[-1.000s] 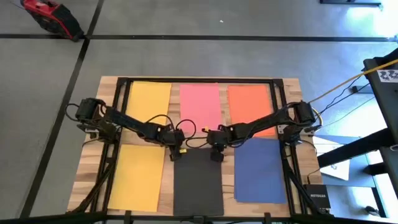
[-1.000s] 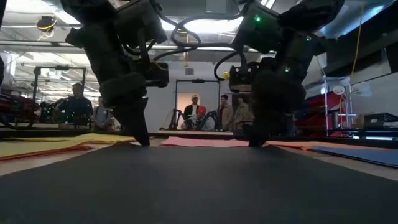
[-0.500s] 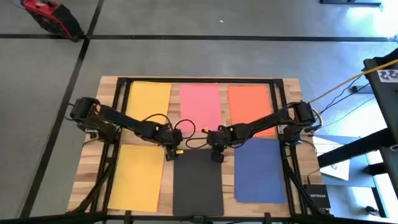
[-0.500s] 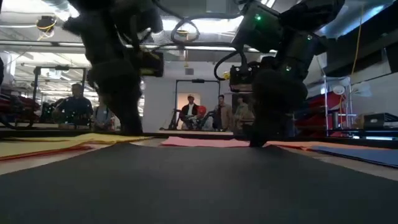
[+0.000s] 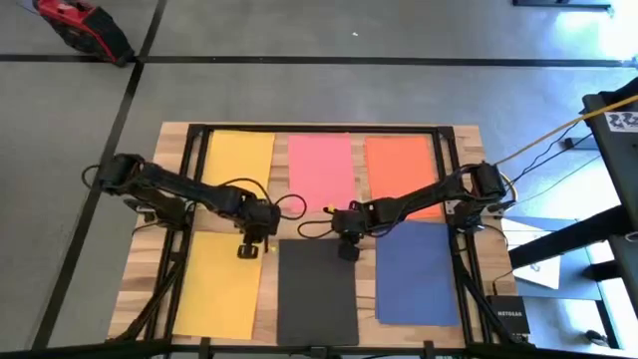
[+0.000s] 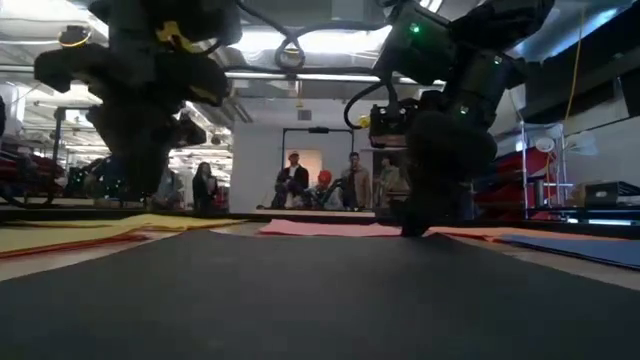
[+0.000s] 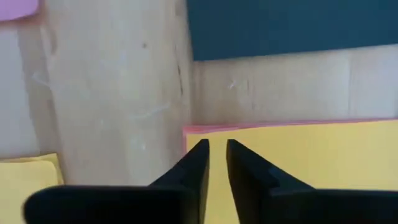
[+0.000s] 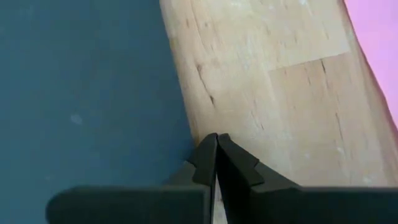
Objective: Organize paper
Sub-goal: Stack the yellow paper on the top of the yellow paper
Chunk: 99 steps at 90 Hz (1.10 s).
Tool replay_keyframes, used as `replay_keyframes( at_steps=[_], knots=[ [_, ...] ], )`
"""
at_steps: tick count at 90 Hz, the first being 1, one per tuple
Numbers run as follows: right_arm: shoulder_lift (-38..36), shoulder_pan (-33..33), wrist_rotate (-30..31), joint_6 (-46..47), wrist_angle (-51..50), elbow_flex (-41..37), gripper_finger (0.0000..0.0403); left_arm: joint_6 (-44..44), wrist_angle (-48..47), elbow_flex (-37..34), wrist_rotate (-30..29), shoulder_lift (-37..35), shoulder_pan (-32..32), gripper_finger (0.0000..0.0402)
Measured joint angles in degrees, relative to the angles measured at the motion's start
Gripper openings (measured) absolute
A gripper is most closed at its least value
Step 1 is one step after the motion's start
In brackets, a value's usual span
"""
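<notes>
paper: six thin flat sheets lie on the wooden table (image 5: 469,140) in two rows. In the far row, a yellow sheet (image 5: 237,155) is on the left, a pink sheet (image 5: 321,165) in the middle and an orange sheet (image 5: 399,160) on the right. In the near row, a second yellow sheet (image 5: 219,284) is on the left, a black sheet (image 5: 317,294) in the middle and a dark blue sheet (image 5: 417,274) on the right.

how it will handle: I think each sheet is very light and floppy. It would bend, slide on the smooth wood, or crease if pinched hard. It lies so flat that it is hard to get under.

where to take hold: a corner or an edge looks best, where a finger can slip under. Pressing down on a sheet and sliding it may also work.

left gripper (image 5: 249,246): it is over the far right corner of the near yellow sheet. In the left wrist view its fingers (image 7: 198,163) are a little apart, with a thin gap between them, and nothing is in them. A pink edge shows under that yellow corner, so there may be another sheet below.

right gripper (image 5: 347,249): it is at the far right corner of the black sheet. Its fingers (image 8: 207,160) are pressed together, tips down by the sheet's edge. I cannot tell if any paper is pinched between them.
</notes>
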Motion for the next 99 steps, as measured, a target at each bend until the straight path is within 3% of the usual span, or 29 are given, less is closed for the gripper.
replay_keyframes(
  at_steps=[36, 99],
  knots=[
    [0.00, -0.09, -0.56, -0.64, 0.02, 0.00, 0.0001, 2.31, 4.35, -4.84, 3.98, 0.09, 3.43, 0.0127],
    [0.00, -0.11, -0.44, -0.70, 0.04, 0.00, 0.0001, 3.82, 8.82, -8.03, 3.98, 0.35, 4.94, 0.0153]
  ],
)
